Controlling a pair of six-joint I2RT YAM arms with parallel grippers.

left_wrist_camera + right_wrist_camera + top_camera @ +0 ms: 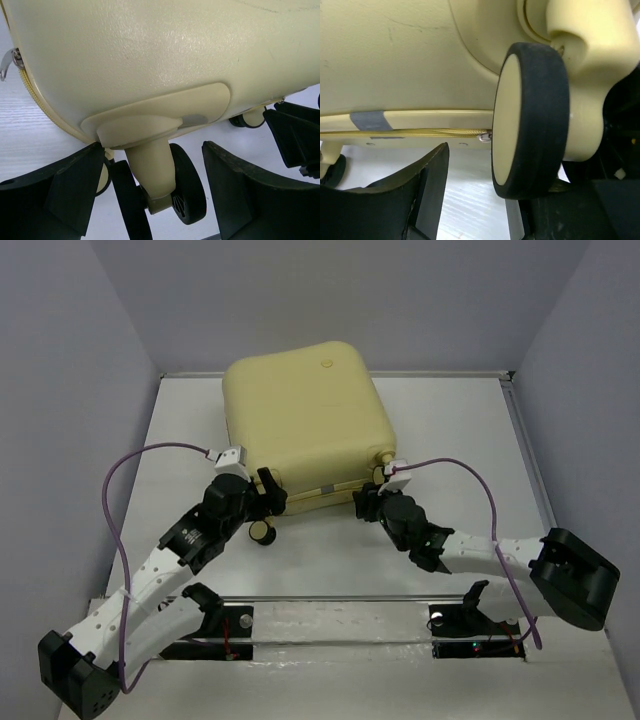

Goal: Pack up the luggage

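The luggage (305,420), a pale yellow hard-shell suitcase, lies zipped shut on the white table (450,440), its wheeled end toward the arms. My left gripper (273,494) is at its near left corner. In the left wrist view the gripper (152,162) stands open, straddling a black-and-cream caster wheel (187,185) without touching it. My right gripper (373,495) is at the near right corner. In the right wrist view this gripper (490,175) is open; a caster wheel (530,120) sits against its right finger, with a gap to the left finger (405,200).
The zipper pull (485,136) and a strip of grey tape (367,120) lie along the suitcase seam. A loose-looking wheel (262,533) shows under the left gripper. Grey walls (70,390) enclose the table on three sides. A metal rail (340,598) runs along the near edge.
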